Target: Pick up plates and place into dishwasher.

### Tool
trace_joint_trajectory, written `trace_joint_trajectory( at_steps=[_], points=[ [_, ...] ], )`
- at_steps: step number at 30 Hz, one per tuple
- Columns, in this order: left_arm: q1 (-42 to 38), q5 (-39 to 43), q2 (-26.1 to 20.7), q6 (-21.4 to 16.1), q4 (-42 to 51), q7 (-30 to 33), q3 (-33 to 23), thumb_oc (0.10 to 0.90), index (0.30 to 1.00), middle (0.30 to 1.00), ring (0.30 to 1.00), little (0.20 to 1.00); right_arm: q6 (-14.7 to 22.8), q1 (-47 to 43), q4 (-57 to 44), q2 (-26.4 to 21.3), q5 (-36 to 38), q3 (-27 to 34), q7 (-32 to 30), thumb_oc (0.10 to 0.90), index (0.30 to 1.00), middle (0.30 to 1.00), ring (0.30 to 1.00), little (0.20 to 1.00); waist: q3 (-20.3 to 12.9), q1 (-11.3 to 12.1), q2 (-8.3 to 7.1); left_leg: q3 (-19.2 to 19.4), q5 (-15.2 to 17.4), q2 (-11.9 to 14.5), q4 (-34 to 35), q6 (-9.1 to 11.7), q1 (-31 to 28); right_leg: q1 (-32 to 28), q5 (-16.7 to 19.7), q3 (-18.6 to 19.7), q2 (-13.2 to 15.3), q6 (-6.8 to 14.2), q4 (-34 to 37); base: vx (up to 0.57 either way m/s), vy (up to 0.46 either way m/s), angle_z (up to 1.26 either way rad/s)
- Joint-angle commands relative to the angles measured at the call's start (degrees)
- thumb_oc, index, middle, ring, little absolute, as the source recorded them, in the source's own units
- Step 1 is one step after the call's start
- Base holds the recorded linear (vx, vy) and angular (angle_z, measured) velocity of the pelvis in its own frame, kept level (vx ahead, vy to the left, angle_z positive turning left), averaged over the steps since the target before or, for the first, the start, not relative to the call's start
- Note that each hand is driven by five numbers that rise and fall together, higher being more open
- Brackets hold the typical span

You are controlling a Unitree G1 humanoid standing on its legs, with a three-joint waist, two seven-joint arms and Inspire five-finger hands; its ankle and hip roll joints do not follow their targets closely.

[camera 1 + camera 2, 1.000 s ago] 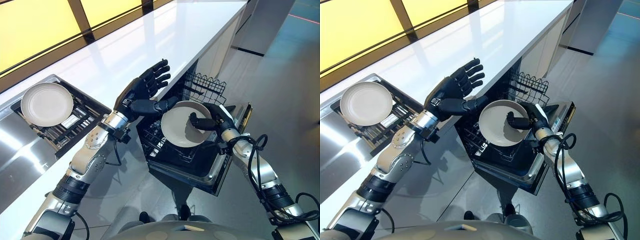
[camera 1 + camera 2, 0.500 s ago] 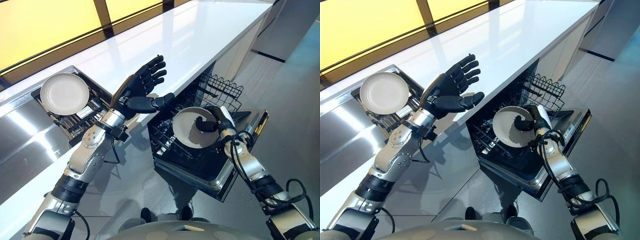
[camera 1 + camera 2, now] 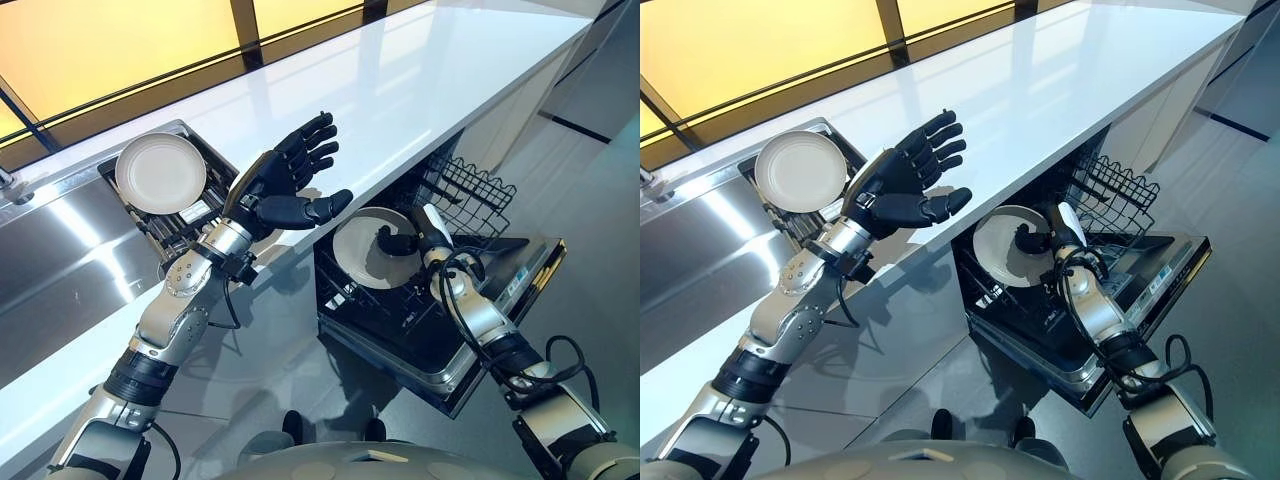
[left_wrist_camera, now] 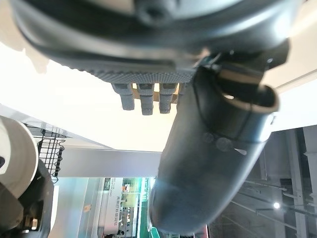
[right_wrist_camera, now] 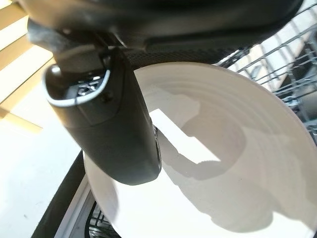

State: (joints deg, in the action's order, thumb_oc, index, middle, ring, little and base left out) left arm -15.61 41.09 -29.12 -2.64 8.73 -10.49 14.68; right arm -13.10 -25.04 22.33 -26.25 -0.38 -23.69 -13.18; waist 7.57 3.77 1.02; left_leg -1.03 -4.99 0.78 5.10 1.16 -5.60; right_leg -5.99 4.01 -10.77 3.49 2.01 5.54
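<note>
- Plate (image 3: 375, 247) first, since it is closest to my work: I hold it in my right hand (image 3: 405, 238), thumb curled across its pale inner face and fingers behind the rim, so the hand is clamped on it.
- Right wrist view confirms the grip: my thumb (image 5: 106, 119) lies flat on the plate's inside, with wire rack showing past the edge.
- Plate sits tilted only a little, inner face up, above the lower rack (image 3: 385, 300) of the open dishwasher (image 3: 500, 300); I cannot tell whether its rim touches the tines yet.
- Risk one, as I judge it: the grip is a pinch on a smooth glazed surface, so a quick wrist turn could let the plate slide out and drop onto the rack or the door.
- Risk two: if I lower it off line with a slot, the rim may strike a tine and lever itself out of my thumb.
- Upper rack (image 3: 470, 185) juts out just beyond my hand, so lifting or swinging outward could knock the plate against it.
- Left hand (image 3: 285, 185) hovers over the white counter edge (image 3: 400, 90), fingers spread and straight, holding nothing.
- Farthest off, a second plate (image 3: 160, 172) waits on the dish rack (image 3: 190, 225) by the sink (image 3: 60, 240).
</note>
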Motion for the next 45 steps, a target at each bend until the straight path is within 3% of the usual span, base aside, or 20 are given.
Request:
trace_joint_trajectory(
  at_steps=[1, 14, 17, 19, 22, 24, 30, 37, 40, 45],
  points=[
    [-4.3, 3.1, 1.5, -4.7, 3.2, -1.3, -2.2, 0.8, 0.9, 0.9, 0.9, 0.9, 3.1, -10.8, -0.1, 4.1, -1.0, -4.7, 1.4, 0.1, 0.3, 0.3, 0.3, 0.2, -3.6, 2.4, -1.67, -2.3, 3.4, -3.8, -0.1, -1.0, -0.1, -2.2, -1.0, -1.9, 0.9, 2.0, -0.5, -0.01, 0.014, 0.18],
    [-8.8, 1.9, 3.3, -2.4, 4.8, -2.8, -1.0, 0.8, 0.9, 0.9, 0.9, 0.9, 0.4, -13.9, 12.2, 10.7, -1.0, -12.0, 3.6, 0.1, 0.3, 0.3, 0.3, 0.2, -3.3, 5.1, -1.71, -4.1, 3.6, -4.0, -0.1, -0.9, -0.3, -3.3, -1.4, -3.6, 1.4, 1.8, -0.5, 0.01, -0.01, 0.11],
    [-9.1, 1.9, 3.1, -2.4, 4.4, -2.6, -0.9, 0.8, 0.9, 0.9, 0.9, 0.9, -1.9, -14.7, 12.6, 10.8, -8.9, -13.6, 4.9, 0.1, 0.3, 0.3, 0.3, 0.2, -3.4, 5.2, -1.74, -4.2, 3.5, -4.0, -0.1, -0.8, -0.2, -3.1, -1.3, -3.4, 1.3, 1.9, -0.5, 0.0, 0.0, 0.0],
    [-8.9, 1.7, 2.6, -2.7, 4.6, -2.0, -1.1, 0.8, 0.9, 0.9, 0.9, 0.9, -6.6, -15.0, 11.7, 9.6, -18.7, -15.7, 6.9, 0.1, 0.3, 0.3, 0.3, 0.2, -3.5, 5.0, -1.75, -4.0, 2.9, -4.1, -0.1, -0.9, 0.4, -2.5, -0.7, -3.4, 1.4, 2.0, -0.5, -0.03, 0.011, 0.0],
    [-8.6, 1.2, 2.4, -2.8, 5.4, -1.1, -0.9, 0.8, 0.9, 0.9, 0.9, 0.9, -10.2, -14.6, 10.1, 7.7, -23.3, -17.1, 6.6, 0.1, 0.3, 0.3, 0.3, 0.2, -3.4, 4.6, -1.82, -3.6, 3.0, -4.1, -0.1, -1.1, 0.4, -2.4, -0.7, -3.0, 1.3, 2.1, -0.5, 0.0, 0.0, 0.0],
    [-8.9, 1.2, 2.3, -2.5, 5.7, -0.9, -0.7, 0.8, 0.9, 0.9, 0.9, 0.9, -10.9, -14.5, 10.5, 7.7, -22.3, -16.9, 5.7, 0.1, 0.3, 0.3, 0.3, 0.2, -3.2, 4.5, -1.78, -3.6, 3.0, -4.1, -0.1, -1.2, 0.4, -2.3, -0.6, -2.9, 1.3, 2.2, -0.5, 0.0, 0.0, 0.0],
    [-9.2, 1.6, 2.5, -1.4, 5.9, -1.8, -1.1, 0.8, 0.9, 0.9, 0.9, 0.9, -10.0, -13.9, 12.5, 8.7, -14.7, -16.0, 3.1, 0.1, 0.3, 0.3, 0.3, 0.2, -3.0, 4.8, -1.77, -3.8, 3.0, -4.1, -0.1, -1.2, 0.5, -2.3, -0.7, -2.8, 1.3, 2.1, -0.5, 0.0, -0.002, 0.01],
    [-8.3, 1.3, 2.8, -1.8, 5.8, -2.3, -1.6, 0.8, 0.9, 0.9, 0.9, 0.9, -11.7, -12.7, 12.5, 8.4, -16.9, -14.1, -1.3, 0.1, 0.3, 0.3, 0.3, 0.2, -3.1, 4.7, -1.49, -3.8, 3.1, -4.0, -0.1, -1.1, 0.4, -2.3, -0.7, -2.7, 1.2, 2.2, -0.5, 0.0, 0.0, 0.0],
    [-8.3, 1.8, 2.4, -1.8, 5.9, -2.3, -1.7, 0.8, 0.9, 0.9, 0.9, 0.9, -9.8, -12.0, 12.0, 8.1, -14.3, -13.9, 0.0, 0.1, 0.3, 0.3, 0.3, 0.2, -3.1, 4.6, -1.46, -3.9, 3.1, -4.0, -0.1, -1.2, 0.4, -2.3, -0.7, -2.7, 1.2, 2.2, -0.5, 0.0, 0.0, 0.0],
    [-8.5, 2.0, 2.7, -1.1, 5.4, -3.3, -1.8, 0.8, 0.9, 0.9, 0.9, 0.9, -2.8, -11.4, 11.4, 9.5, -3.6, -13.2, 1.8, 0.1, 0.3, 0.3, 0.3, 0.2, -3.1, 4.9, -1.58, -4.1, 3.6, -3.9, -0.1, -1.1, -0.1, -2.9, -1.3, -3.0, 1.2, 2.1, -0.5, 0.02, -0.01, 0.0]
  ],
)
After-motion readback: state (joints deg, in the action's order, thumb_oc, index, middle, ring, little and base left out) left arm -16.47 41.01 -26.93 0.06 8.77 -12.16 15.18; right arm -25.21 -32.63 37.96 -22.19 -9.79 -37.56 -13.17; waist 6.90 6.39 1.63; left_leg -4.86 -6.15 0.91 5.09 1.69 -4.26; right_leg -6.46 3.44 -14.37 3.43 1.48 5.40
